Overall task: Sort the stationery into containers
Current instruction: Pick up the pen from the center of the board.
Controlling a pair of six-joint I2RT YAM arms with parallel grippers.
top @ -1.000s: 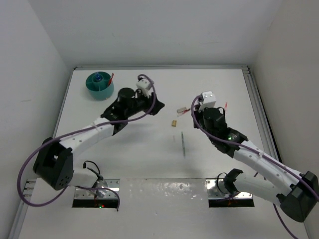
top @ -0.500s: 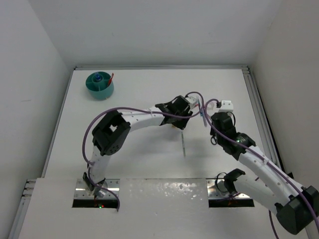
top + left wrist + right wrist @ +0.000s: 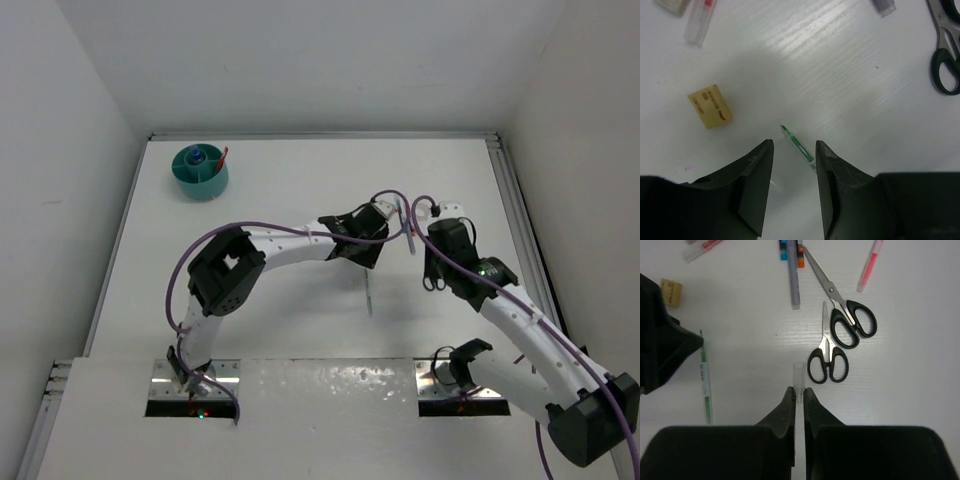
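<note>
The left arm has swung away from the teal tub (image 3: pixel 205 185) at the far left corner and is now reaching across to the middle of the bench (image 3: pixel 300 330). The right arm is close beside it. The left tool (image 3: pixel 793 146) is hovering low with its jaws standing apart. The far end of the green pen (image 3: pixel 790 134) is lying on the bench in the gap between them, not yet gripped. The right tool (image 3: pixel 799 390) is holding its jaws closed on a thin clear pen (image 3: pixel 798 371), whose end is projecting forward, with scissors (image 3: pixel 827 359) lying on the bench ahead of it.

Step in hand, as judged: picking up the green pen.
- The barrel is running obliquely toward one finger, so the wrist should be turning until the barrel is lying squarely across the gap.
- The tool should then be descending until the pads are flanking the barrel, and only then closing.
- The tan eraser (image 3: pixel 710 106) is lying near the left tool, off to one side, and the right arm is working close by. The approach should be keeping clear of both.

Markings: the eraser is carrying dark print and the green pen is carrying a white label band; neither is legible
</note>
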